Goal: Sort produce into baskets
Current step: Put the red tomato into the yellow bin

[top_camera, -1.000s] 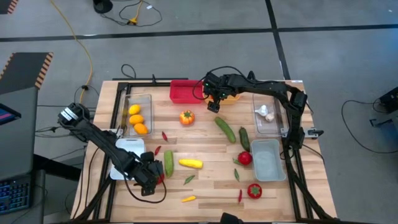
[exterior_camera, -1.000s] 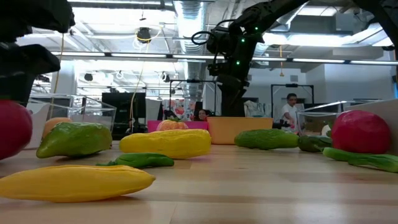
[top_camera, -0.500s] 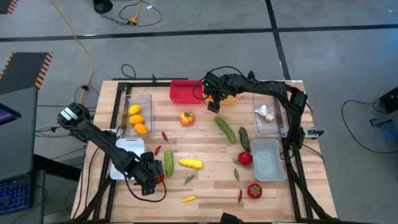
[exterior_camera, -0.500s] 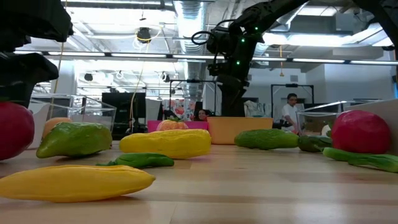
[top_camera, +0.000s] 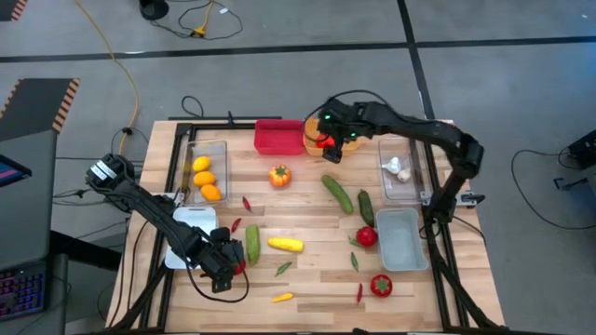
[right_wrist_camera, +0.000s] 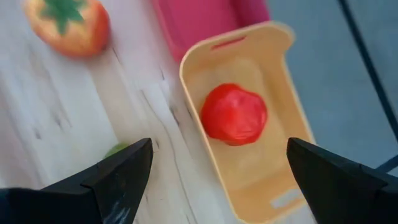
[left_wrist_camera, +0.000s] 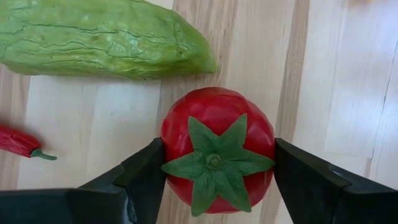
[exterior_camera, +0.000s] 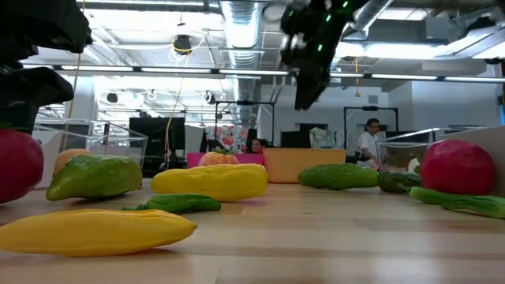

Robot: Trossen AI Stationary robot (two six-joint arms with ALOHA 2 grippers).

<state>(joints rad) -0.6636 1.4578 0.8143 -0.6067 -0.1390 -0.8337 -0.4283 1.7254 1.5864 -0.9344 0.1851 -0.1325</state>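
Observation:
My left gripper [top_camera: 233,266] is low at the table's near left, shut on a red tomato [left_wrist_camera: 217,149] with a green star-shaped calyx; the tomato also shows in the low view [exterior_camera: 17,166]. My right gripper [right_wrist_camera: 217,168] is open and empty, held high above the orange-yellow bin [right_wrist_camera: 273,180] at the table's far middle. A red piece [right_wrist_camera: 234,115] lies on that bin's floor. The red bin [top_camera: 277,137] stands next to it on the left. My left gripper pinches the tomato between its two fingers, one on each of two opposite sides [left_wrist_camera: 166,140]. The fingers come from above, pointing down. The calyx faces up toward the wrist. The tomato's underside seems to rest on the table [exterior_camera: 16,199].
Loose on the table lie a pale green cucumber [top_camera: 252,244], a yellow piece [top_camera: 286,245], an orange tomato [top_camera: 279,175], two dark cucumbers [top_camera: 337,194], red tomatoes [top_camera: 367,236] and chilies. A clear tub [top_camera: 207,172] holds orange fruit, another [top_camera: 400,175] garlic. White trays [top_camera: 191,228] [top_camera: 400,240] flank the middle.
My right gripper has risen from down at the orange-yellow bin to well above it and has shifted a little toward the table's right edge. The red piece now shows lying in that bin. My left gripper has stayed at the tomato.

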